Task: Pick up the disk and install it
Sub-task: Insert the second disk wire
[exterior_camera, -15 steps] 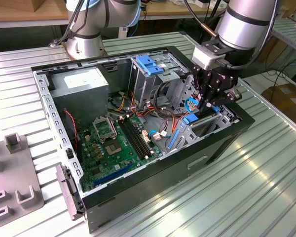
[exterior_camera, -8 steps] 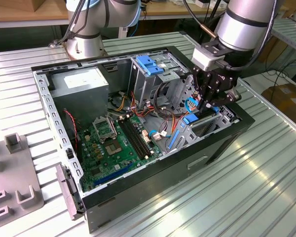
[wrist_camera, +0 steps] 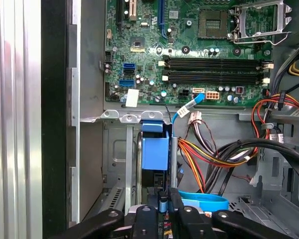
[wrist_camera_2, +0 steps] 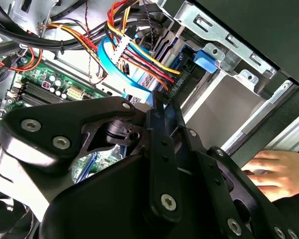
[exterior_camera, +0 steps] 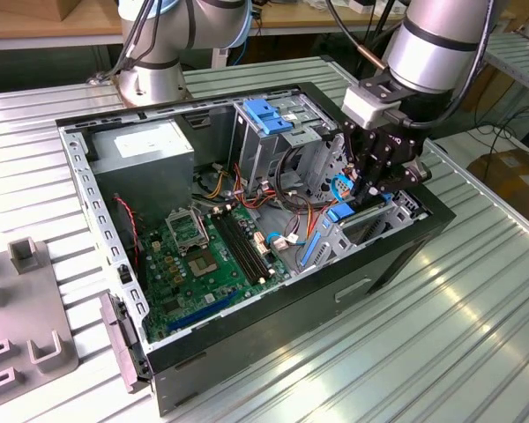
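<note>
The disk point(exterior_camera: 339, 212) stands on edge in the metal drive bay point(exterior_camera: 370, 231) at the front corner of the open computer case, on the exterior view's right. In the first wrist view the disk point(wrist_camera: 154, 152) shows edge-on, with its blue bracket sitting in the slot just below the motherboard. My gripper point(exterior_camera: 376, 188) reaches down into the bay from above. Its two black fingers are shut on the disk's upper edge, and a thin strip of blue shows between them at the gripper point(wrist_camera: 163, 200). The second wrist view has the gripper point(wrist_camera_2: 157, 107) hard up against the bay.
A bundle of coloured cables point(wrist_camera: 214, 154) and a flat blue cable point(wrist_camera_2: 109, 59) run close beside the bay. The motherboard point(exterior_camera: 198, 256), the power-supply box point(exterior_camera: 145, 150) and an upper drive cage with a blue latch point(exterior_camera: 266, 115) sit inside the case. A person's hand point(wrist_camera_2: 274, 172) is over the table, apart from the case's outer side.
</note>
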You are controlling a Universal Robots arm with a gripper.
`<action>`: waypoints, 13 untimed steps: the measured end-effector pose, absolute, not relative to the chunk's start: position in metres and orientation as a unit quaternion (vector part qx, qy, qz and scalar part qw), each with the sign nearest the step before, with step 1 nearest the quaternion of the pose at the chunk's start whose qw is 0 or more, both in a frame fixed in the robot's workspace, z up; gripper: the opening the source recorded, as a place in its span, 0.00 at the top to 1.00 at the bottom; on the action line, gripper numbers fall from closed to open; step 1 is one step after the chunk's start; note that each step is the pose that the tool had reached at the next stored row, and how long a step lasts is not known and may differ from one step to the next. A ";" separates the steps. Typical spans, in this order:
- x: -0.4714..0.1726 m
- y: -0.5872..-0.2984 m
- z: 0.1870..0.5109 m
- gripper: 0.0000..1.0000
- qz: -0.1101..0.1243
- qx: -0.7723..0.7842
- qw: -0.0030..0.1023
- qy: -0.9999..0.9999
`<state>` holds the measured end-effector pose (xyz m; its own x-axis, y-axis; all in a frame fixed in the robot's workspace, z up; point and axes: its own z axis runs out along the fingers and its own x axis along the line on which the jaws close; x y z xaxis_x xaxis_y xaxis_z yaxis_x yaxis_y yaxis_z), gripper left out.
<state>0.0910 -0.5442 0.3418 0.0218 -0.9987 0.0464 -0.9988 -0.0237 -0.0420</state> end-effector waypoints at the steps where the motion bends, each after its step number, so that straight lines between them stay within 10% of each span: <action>1: 0.091 -0.544 0.342 0.76 0.031 0.715 0.001 -0.699; 13: 0.091 -0.544 0.357 0.89 0.031 0.715 0.001 -0.699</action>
